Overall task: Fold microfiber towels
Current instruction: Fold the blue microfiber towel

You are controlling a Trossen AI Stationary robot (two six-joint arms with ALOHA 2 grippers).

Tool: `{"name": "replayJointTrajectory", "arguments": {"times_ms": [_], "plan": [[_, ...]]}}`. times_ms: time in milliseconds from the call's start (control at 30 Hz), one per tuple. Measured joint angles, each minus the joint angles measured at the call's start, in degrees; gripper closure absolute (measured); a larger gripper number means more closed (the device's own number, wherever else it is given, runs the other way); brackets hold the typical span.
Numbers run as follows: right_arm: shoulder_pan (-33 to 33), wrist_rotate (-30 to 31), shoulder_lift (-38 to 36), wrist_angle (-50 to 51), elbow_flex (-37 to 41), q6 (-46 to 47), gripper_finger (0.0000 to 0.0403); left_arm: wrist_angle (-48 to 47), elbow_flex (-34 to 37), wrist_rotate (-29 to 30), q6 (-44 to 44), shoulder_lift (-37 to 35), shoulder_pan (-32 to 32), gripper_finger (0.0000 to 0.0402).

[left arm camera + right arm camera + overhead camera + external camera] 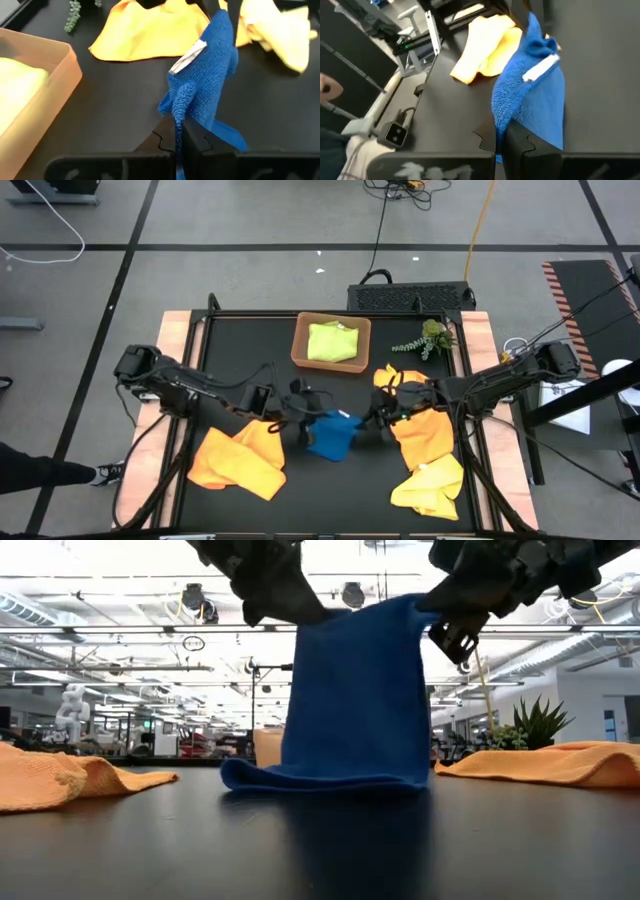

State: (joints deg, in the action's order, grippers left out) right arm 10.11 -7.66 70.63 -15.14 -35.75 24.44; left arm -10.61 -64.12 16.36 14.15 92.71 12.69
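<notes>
Both grippers, left gripper (300, 412) and right gripper (375, 420), clamped on top corners of blue fluffy microfiber towel (355, 700); cloth hangs below fingers, hem dragging on table, probably for folding over.

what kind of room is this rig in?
Likely a robotics lab or open industrial workspace. The low view shows a high ceiling with exposed beams and lights and a white robot figure among distant benches; the high view shows cables on a bare tiled floor around the black table.
</notes>
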Motion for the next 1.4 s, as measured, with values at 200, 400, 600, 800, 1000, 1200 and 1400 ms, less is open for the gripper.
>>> {"name": "replayJointTrajectory", "arguments": {"times_ms": [200, 400, 600, 800, 1000, 1200, 1400], "plan": [[0.11, 3.9, 0.04, 5.82, 0.0, -0.83, 0.0403, -1.27, 0.05, 2.17, -3.5, 0.6, 0.87, 0.0398], [-0.6, 9.81, 0.05, 7.65, -0.17, -3.74, 0.0403, -0.13, 3.08, 6.12, -6.18, 0.72, -1.77, 0.0396], [-2.83, 14.46, 0.11, 6.75, -0.15, -9.25, 0.0403, 9.61, 8.77, 7.57, -11.82, 0.72, -4.76, 0.0397], [-2.99, 15.28, 0.39, 6.25, -0.11, -10.59, 0.0403, 17.25, 13.44, 7.71, -15.79, 0.7, -5.91, 0.0398], [-0.87, 14.42, 4.09, 3.87, -0.11, -10.23, 0.0403, 20.28, 15.98, 7.76, -18.41, 0.7, -4.49, 0.0399], [1.32, 8.7, 11.34, -4.9, -0.09, -9.08, 0.0403, 21.33, 17.65, 8.25, -19.83, 0.72, -1.31, 0.0399], [2.92, 7.52, 14.83, -8.88, -0.09, -8.65, 0.0403, 24.59, 20.57, 9.25, -18.51, 0.74, 2.07, 0.0399]]}}
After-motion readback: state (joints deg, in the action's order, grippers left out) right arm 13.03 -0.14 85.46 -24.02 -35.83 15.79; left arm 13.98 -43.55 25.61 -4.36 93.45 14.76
